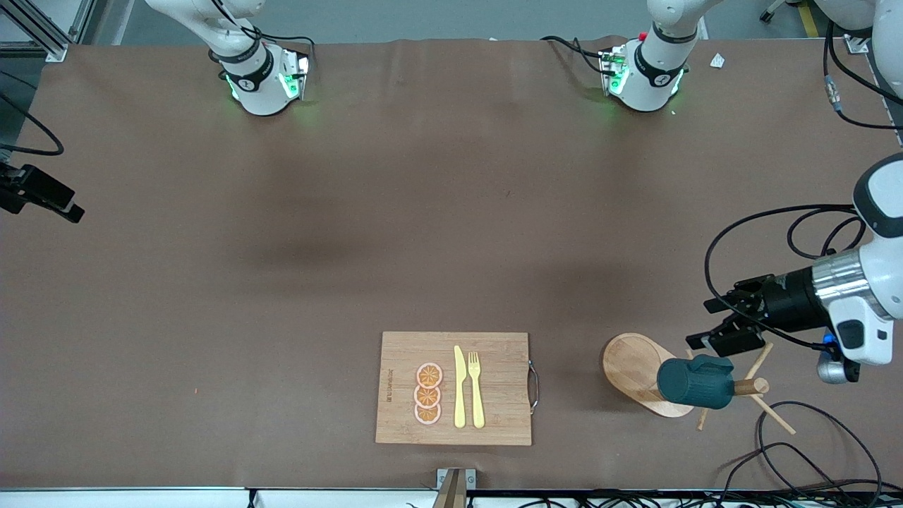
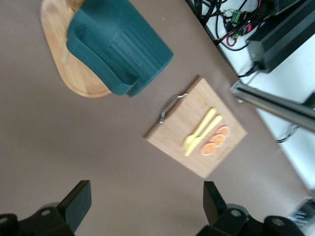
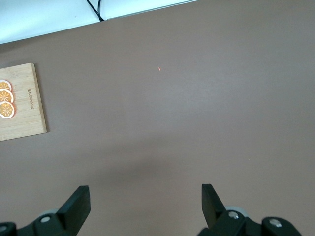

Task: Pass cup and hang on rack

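Front view: cup (image 1: 695, 382) hanging on the rack (image 1: 638, 372), beside the cutting board (image 1: 455, 388); left gripper (image 1: 726, 326) just above it, wide open, empty.

Left wrist view: ribbed, rigid, probably light and breakable, so best grabbed by rim or handle.

Right wrist view: right gripper (image 3: 145, 206) wide open, empty, waiting over bare table (image 3: 197, 98).

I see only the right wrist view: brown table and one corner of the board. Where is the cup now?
Observer: The cup seems to hang on a peg of the rack, toward the left arm's end.
Operator: Does the left tool hold it?
Observer: No. The left tool is open, near the rack and apart from the cup.
Operator: What else lies on the board?
Observer: On the board, a yellow knife and fork lie beside the orange slices.
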Available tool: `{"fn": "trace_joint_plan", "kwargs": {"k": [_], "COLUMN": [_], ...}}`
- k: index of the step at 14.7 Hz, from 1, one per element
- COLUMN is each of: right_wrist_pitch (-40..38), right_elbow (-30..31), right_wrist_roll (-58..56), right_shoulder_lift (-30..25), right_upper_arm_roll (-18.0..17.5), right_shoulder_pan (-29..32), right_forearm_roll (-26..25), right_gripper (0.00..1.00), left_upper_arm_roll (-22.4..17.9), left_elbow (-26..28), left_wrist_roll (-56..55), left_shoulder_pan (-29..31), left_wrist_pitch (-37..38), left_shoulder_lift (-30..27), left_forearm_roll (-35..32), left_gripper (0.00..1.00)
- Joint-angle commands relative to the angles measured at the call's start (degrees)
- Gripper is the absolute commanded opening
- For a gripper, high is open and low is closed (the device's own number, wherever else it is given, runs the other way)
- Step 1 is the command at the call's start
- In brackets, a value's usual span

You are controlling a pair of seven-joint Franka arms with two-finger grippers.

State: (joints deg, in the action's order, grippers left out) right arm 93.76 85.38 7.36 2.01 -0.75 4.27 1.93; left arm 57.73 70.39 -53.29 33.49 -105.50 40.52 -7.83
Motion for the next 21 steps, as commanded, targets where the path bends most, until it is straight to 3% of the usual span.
{"fn": "trace_joint_plan", "kwargs": {"k": [1,8,13,15,17,21], "right_wrist_pitch": [0.38,0.38,0.38,0.29,0.29,0.81], "right_elbow": [2.33,2.33,2.33,2.33,2.42,2.42], "right_wrist_roll": [-0.51,-0.51,-0.51,-0.51,-0.59,-2.61], "right_shoulder_lift": [-2.19,-2.19,-2.45,-2.45,-2.63,-2.71], "right_upper_arm_roll": [-0.39,-0.39,-0.39,-0.39,-0.39,-0.22], "right_shoulder_pan": [0.74,0.74,0.65,0.74,0.83,0.92], "right_forearm_roll": [0.80,0.80,0.80,0.80,0.88,0.88], "right_gripper": [1.00,1.00,1.00,1.00,1.00,1.00], "left_upper_arm_roll": [1.42,1.42,-0.06,-8.02,-18.65,-46.94], "left_elbow": [1.06,0.71,0.54,0.62,0.80,0.89], "left_wrist_roll": [4.93,30.85,35.45,37.98,44.73,50.90], "left_shoulder_pan": [0.34,1.13,0.35,-4.72,-10.70,-26.86], "left_wrist_pitch": [3.71,12.34,14.36,14.36,14.45,21.47], "left_shoulder_lift": [-3.51,-9.23,-12.91,-16.59,-21.51,-29.52], "left_forearm_roll": [-8.22,-17.82,-18.71,-17.40,-10.76,6.22], "left_gripper": [1.00,1.00,1.00,1.00,1.00,1.00]}}
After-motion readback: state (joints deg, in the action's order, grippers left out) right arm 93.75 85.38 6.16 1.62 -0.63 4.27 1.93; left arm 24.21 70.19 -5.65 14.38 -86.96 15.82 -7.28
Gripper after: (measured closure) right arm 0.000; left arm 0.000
